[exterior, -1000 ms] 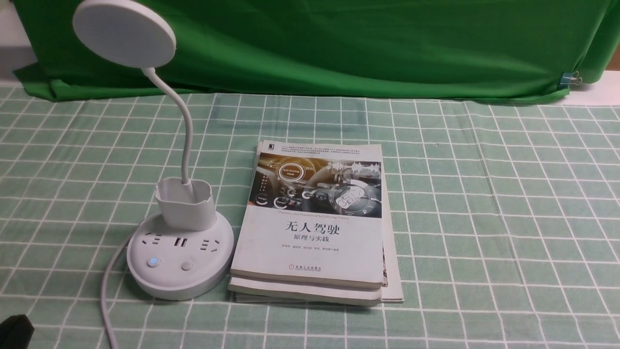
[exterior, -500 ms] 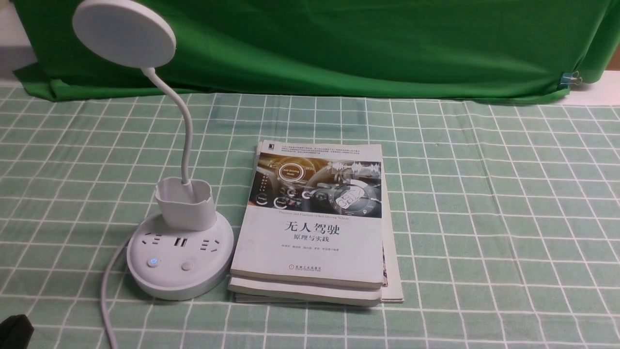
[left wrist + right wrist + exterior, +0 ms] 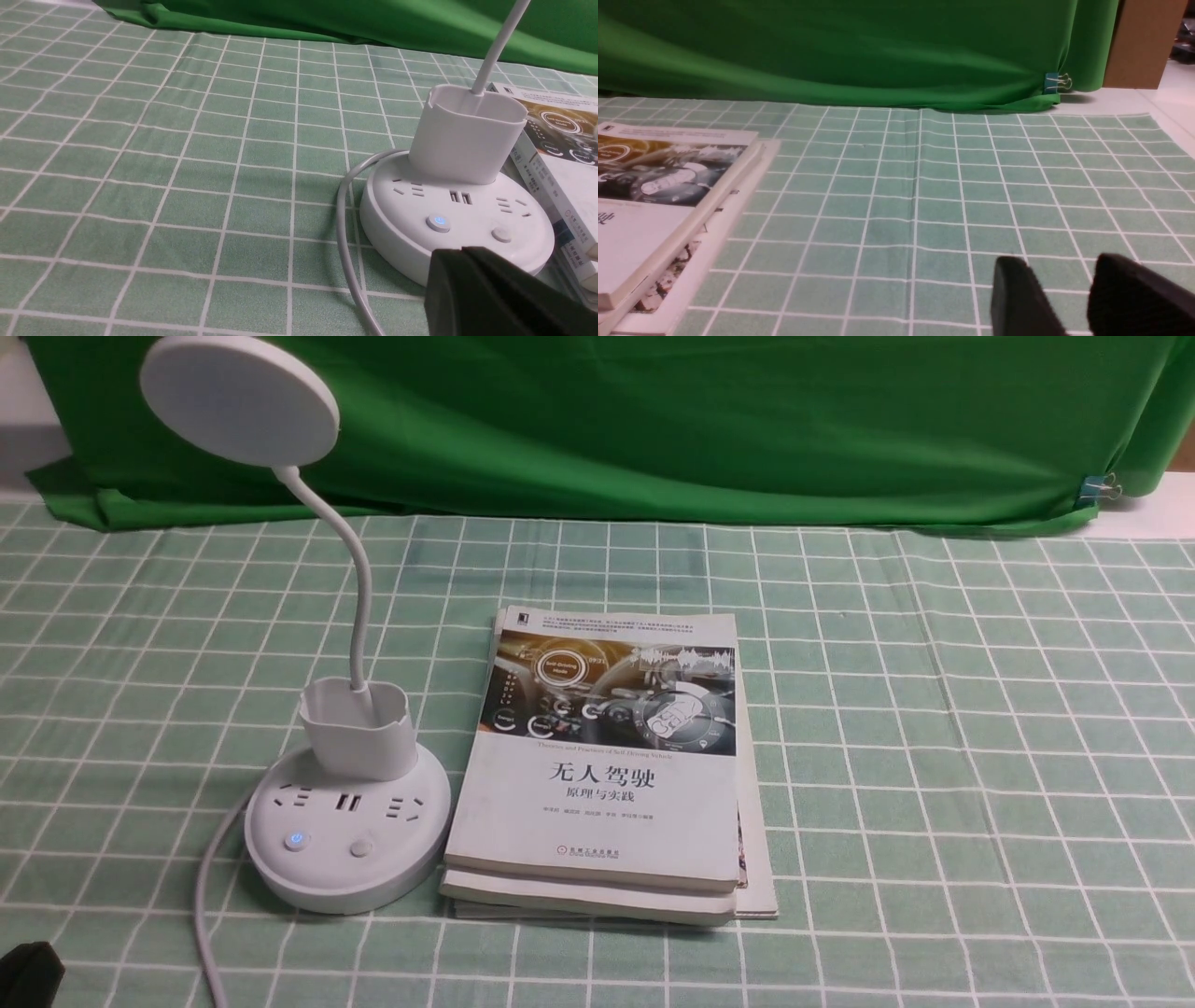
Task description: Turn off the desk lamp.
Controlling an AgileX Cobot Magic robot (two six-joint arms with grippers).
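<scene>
Shift since the earlier frame: none that I can make out; lamp, books and left arm all match it.
Left arm: only a dark tip pokes in at the front view's near-left corner, short of the lamp's base and apart from it.
Left gripper: closed, fingertips together, nothing gripped that I can see.
Right arm: outside the front view; its wrist camera looks forward across the worktop.
Right gripper: released, fingers parted, with the cloth showing between them.
Desk lamp: upright on the worktop's left part, disc head raised on its bent neck.
Buttons: left one glowing blue, right one unlit.
Books: stacked just right of the lamp's base.
Green cloth: hanging along the far edge.
</scene>
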